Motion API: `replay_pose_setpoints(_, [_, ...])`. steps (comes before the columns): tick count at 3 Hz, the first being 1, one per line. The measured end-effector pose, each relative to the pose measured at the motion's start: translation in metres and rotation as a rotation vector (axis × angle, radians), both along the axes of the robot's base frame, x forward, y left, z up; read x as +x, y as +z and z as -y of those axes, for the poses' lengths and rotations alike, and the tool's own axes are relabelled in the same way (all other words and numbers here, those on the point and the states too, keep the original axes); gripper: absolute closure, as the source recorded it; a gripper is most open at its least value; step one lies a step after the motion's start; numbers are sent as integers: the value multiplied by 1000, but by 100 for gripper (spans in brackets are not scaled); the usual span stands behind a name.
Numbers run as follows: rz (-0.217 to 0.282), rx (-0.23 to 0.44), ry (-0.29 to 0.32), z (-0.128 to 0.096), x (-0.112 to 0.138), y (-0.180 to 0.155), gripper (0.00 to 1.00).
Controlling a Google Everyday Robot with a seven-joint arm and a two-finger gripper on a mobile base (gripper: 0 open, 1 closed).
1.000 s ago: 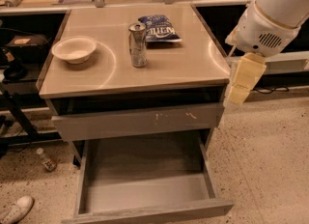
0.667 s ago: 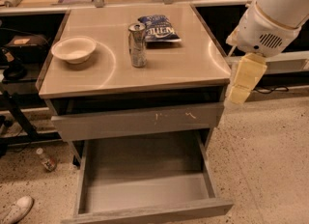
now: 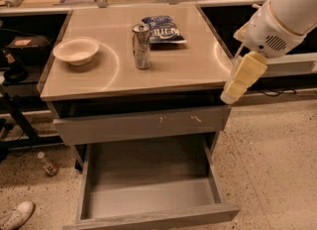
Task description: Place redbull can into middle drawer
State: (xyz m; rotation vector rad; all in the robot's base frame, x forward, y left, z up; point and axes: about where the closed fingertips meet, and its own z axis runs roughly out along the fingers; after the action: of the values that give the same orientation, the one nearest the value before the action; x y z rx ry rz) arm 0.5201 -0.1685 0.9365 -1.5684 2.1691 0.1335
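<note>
The redbull can (image 3: 141, 46) stands upright near the middle of the tabletop (image 3: 188, 70), slim and silver with a pull-tab top. The middle drawer (image 3: 148, 197) is pulled out wide below the table, and its grey floor is bare. My gripper (image 3: 229, 95) hangs off the table's right edge, pale yellow and pointing down-left. It is higher than the tabletop, well to the right of the can and above the drawer's right side. It holds nothing that I can see.
A white bowl (image 3: 76, 50) sits at the left of the tabletop. A blue chip bag (image 3: 163, 29) lies behind the can. A grey drawer front with pale scratches (image 3: 143, 123) is above the open drawer. A small bottle (image 3: 48, 164) and a shoe (image 3: 17, 214) lie on the floor at left.
</note>
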Motion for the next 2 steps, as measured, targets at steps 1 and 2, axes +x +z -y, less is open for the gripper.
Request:
replay_pose_setpoints(1, [48,90,-46,-10,43,-2,0])
replay_pose_setpoints(2, [64,147,-62,-19,85,-4,0])
